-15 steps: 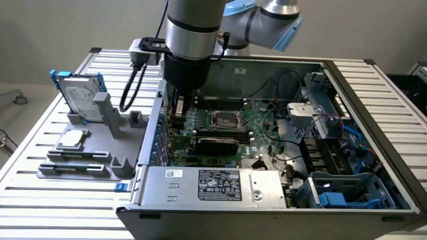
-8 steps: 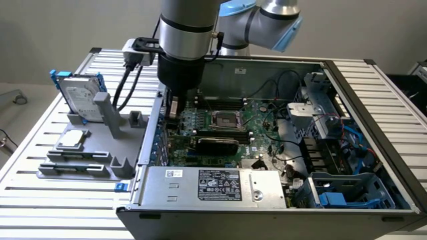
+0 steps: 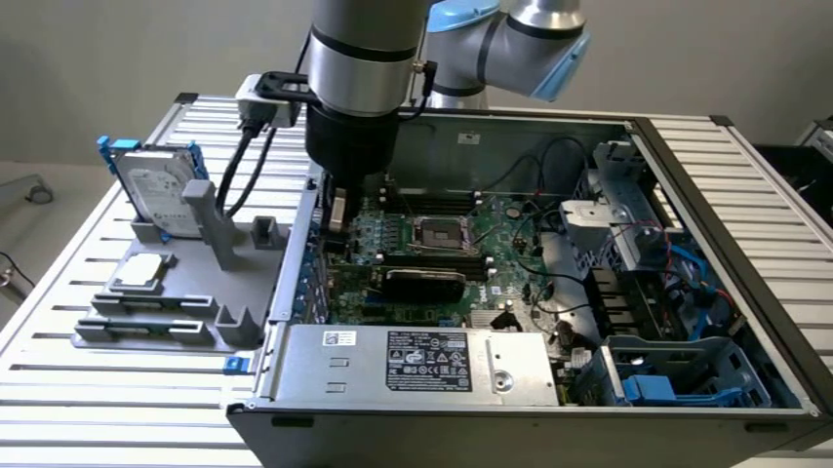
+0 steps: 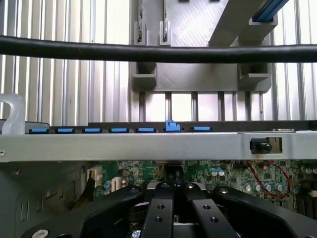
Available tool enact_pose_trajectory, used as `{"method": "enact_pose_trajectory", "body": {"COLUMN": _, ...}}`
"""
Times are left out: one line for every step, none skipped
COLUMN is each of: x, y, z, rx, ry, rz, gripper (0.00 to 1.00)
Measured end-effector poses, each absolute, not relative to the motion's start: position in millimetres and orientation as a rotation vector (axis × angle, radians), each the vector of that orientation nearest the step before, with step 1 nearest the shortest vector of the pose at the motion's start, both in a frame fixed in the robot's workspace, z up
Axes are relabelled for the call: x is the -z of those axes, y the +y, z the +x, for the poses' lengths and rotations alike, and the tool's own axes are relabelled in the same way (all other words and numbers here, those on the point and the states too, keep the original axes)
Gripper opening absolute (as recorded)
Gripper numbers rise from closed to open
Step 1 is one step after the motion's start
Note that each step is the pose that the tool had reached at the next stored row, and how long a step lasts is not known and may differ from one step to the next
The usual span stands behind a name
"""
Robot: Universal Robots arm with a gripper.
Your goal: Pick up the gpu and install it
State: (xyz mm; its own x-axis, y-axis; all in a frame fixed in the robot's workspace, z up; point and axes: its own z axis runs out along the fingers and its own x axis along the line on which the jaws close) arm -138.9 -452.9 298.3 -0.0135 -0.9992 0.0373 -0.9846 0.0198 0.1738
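Observation:
The gpu is a black-faced card standing on edge across the green motherboard inside the open computer case. My gripper hangs inside the case near its wall on the exterior view's left, just beyond the card's end on that side. In the wrist view the black fingers are shut together, and my gripper points at the motherboard just inside the case wall. A thin dark edge shows right at the fingertips. I cannot tell whether they touch the card.
A grey fixture on the slatted table holds a hard drive in a blue frame, a chip and memory sticks; its upright slots stand empty. The power supply fills the case front. A drive cage and cables crowd the case's other side.

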Motion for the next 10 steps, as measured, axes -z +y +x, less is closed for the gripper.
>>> {"method": "enact_pose_trajectory", "body": {"x": -298.3, "y": -453.0, "z": -139.1, "rx": 0.147, "ry": -2.131, "rz": 2.096, "gripper": 0.11}}
{"method": "enact_pose_trajectory", "body": {"x": -298.3, "y": -453.0, "z": -139.3, "rx": 0.148, "ry": -2.131, "rz": 2.095, "gripper": 0.11}}
{"method": "enact_pose_trajectory", "body": {"x": -298.3, "y": -453.0, "z": -139.5, "rx": 0.148, "ry": -2.131, "rz": 2.095, "gripper": 0.11}}
{"method": "enact_pose_trajectory", "body": {"x": -298.3, "y": -453.0, "z": -139.6, "rx": 0.148, "ry": -2.131, "rz": 2.095, "gripper": 0.11}}
{"method": "enact_pose_trajectory", "body": {"x": -298.3, "y": -453.0, "z": -139.8, "rx": 0.148, "ry": -2.131, "rz": 2.095, "gripper": 0.11}}
{"method": "enact_pose_trajectory", "body": {"x": -298.3, "y": -453.0, "z": -139.9, "rx": 0.148, "ry": -2.131, "rz": 2.095, "gripper": 0.11}}
{"method": "enact_pose_trajectory", "body": {"x": -298.3, "y": -453.0, "z": -140.0, "rx": 0.148, "ry": -2.131, "rz": 2.095, "gripper": 0.11}}
{"method": "enact_pose_trajectory", "body": {"x": -298.3, "y": -453.0, "z": -140.0, "rx": 0.148, "ry": -2.131, "rz": 2.095, "gripper": 0.11}}
{"method": "enact_pose_trajectory", "body": {"x": -298.4, "y": -453.0, "z": -140.0, "rx": 0.148, "ry": -2.131, "rz": 2.095, "gripper": 0.11}}
{"method": "enact_pose_trajectory", "body": {"x": -298.5, "y": -453.1, "z": -140.1, "rx": 0.148, "ry": -2.131, "rz": 2.095, "gripper": 0.11}}
